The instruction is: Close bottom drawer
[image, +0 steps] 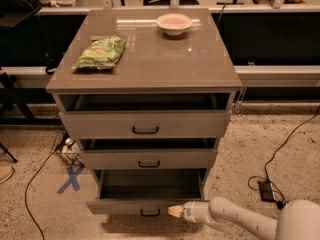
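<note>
In the camera view, the gripper (175, 211) sits low at the front panel of the pulled-out bottom drawer (120, 206). The handle (150, 213) is just to its left. Whether it is open cannot be told. Pushing off-centre could skew and jam the drawer.

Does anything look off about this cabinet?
The top drawer and middle drawer stand ajar; the bottom drawer sticks out farthest. The gripper sits at its front panel, right of the handle. Nothing looks spilled or broken.
</note>
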You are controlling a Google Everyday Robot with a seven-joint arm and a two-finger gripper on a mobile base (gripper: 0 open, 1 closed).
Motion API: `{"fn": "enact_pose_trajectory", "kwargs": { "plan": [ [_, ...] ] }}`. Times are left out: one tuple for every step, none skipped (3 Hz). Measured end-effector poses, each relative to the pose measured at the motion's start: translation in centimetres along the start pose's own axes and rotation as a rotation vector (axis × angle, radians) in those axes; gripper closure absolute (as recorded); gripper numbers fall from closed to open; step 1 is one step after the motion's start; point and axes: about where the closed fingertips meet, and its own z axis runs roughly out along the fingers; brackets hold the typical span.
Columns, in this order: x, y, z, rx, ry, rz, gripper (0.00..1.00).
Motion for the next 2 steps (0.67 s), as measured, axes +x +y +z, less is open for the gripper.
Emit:
{"fn": "enact_pose_trajectory", "kwargs": {
  "plan": [
    [-2.56, -0.90, 1.71, -0.008, -0.016, -0.020, 1.00],
    [-2.39, -0.86, 1.65, -0.008, -0.016, -0.020, 1.00]
  ]
}}
